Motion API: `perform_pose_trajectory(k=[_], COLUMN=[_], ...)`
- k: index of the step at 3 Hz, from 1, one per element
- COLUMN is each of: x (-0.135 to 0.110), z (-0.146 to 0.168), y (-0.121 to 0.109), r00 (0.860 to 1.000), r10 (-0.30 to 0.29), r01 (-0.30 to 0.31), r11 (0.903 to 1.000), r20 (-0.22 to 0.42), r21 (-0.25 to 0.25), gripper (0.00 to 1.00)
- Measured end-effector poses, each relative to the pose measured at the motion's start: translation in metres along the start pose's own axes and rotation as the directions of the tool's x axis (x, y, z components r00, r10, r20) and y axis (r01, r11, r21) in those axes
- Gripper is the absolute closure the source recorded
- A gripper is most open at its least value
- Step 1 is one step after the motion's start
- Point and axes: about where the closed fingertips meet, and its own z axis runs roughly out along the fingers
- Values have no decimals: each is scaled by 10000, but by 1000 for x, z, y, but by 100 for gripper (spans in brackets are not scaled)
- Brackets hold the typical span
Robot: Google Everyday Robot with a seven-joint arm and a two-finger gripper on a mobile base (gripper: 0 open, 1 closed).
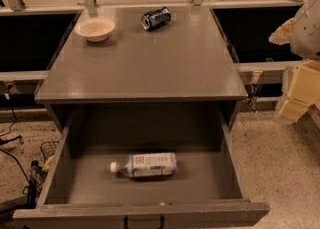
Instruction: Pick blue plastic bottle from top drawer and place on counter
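Observation:
The blue plastic bottle [145, 165] lies on its side on the floor of the open top drawer [56, 169], white cap pointing left. The drawer is pulled out toward me, with its dark handle [144, 221] at the bottom edge. The counter [145, 65] is the dark grey top above the drawer. My gripper [298, 95] hangs at the far right edge of the view, off the right side of the cabinet, level with the counter's front edge and well away from the bottle. It holds nothing that I can see.
A pale bowl [95, 28] sits at the counter's back left and a dark blue soda can [155, 18] lies at the back centre. Metal rails [265, 66] run behind and beside the cabinet. Cables and a wire basket [47, 150] lie on the terrazzo floor at left.

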Motion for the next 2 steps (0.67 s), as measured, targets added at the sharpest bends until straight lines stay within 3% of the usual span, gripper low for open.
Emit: perform_pose_trajectory(k=[2], x=[-4], z=[11], y=[3], r00=[10000], r10=[-31], r01=[31], r11=[10000], r20=[-20], r21=[-30], gripper=[0])
